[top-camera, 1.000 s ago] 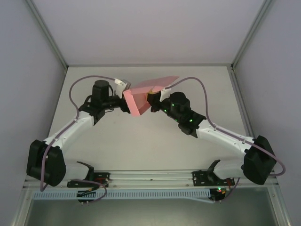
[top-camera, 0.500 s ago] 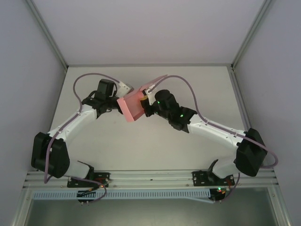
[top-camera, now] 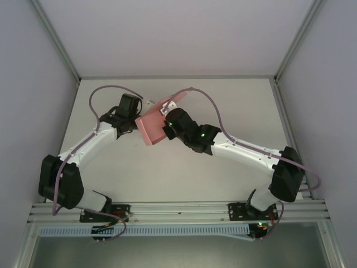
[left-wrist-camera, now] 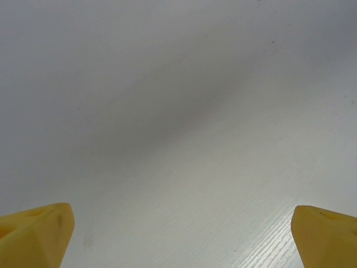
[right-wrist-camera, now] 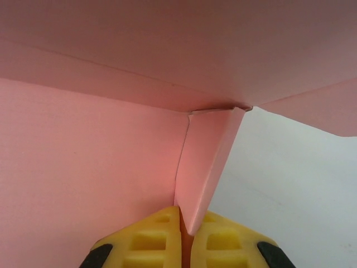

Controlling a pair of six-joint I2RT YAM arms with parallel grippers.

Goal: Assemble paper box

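Observation:
The pink paper box [top-camera: 152, 127] is partly folded and held above the table [top-camera: 167, 167] near its far middle. My right gripper [right-wrist-camera: 186, 234] is shut on a side flap of the paper box [right-wrist-camera: 203, 167], whose pink panels spread above and to the left in the right wrist view. In the top view the right gripper [top-camera: 166, 129] sits at the box's right side. My left gripper [top-camera: 139, 114] is at the box's left side, open. Its yellow fingertips [left-wrist-camera: 33, 234] stand wide apart over bare table in the left wrist view, with nothing between them.
Grey enclosure walls with aluminium corner posts [top-camera: 56, 42] ring the white table. Purple cables [top-camera: 111, 89] loop above both arms. A metal rail [top-camera: 178, 209] with the arm bases runs along the near edge.
The right arm has carried the pink box to the left and turned it. The left arm has drawn back to the left with it, still open.

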